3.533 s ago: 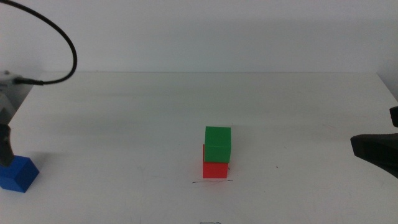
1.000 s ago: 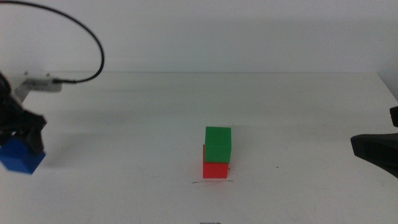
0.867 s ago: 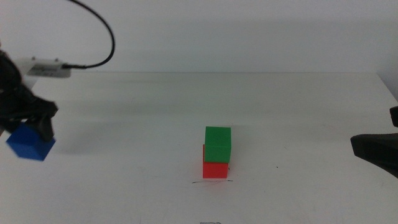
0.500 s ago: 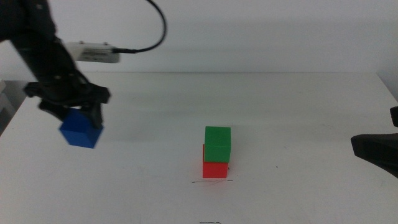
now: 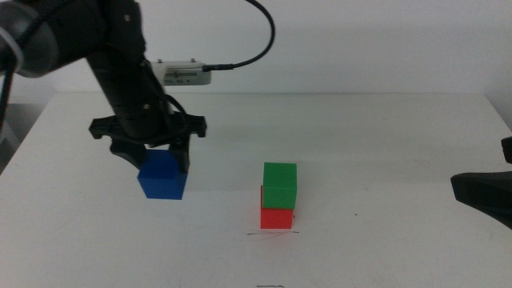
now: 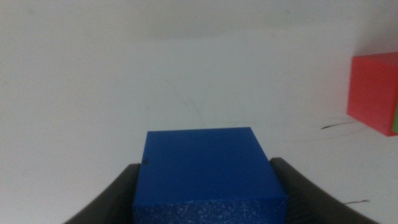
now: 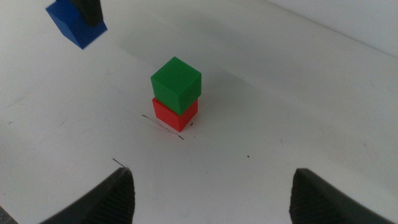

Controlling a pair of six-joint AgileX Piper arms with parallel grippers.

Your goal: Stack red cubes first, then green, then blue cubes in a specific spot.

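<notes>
My left hand [image 5: 162, 164] is clamped on the blue cube [image 5: 162, 175], one dark jaw against each of its side faces, and I hold it in the air above the white surface [image 5: 384, 136], left of the stack and well apart from it. In my left wrist view the blue cube [image 6: 208, 172] fills the space between my jaws, its top face level, and the red cube [image 6: 375, 93] shows at the edge of the picture with a thin dark pen line on the surface just beside it. The green cube [image 5: 280, 186] sits on the red cube [image 5: 277, 218], the two roughly squared up, the green one set a touch to the right of the red. The red cube stands at the marked spot [image 5: 272, 234], with the faint scribbled line running along the surface just in front of its base. My right hand [image 5: 480, 197] waits at the right edge of the surface, well away from the stack; its two jaws are spread wide apart with nothing between them, and from that wrist I look down on the green cube [image 7: 176, 84] atop the red cube [image 7: 175, 114], with the blue cube [image 7: 74, 23] far beyond them. A black cable [image 5: 260, 44] loops up behind my left arm.
</notes>
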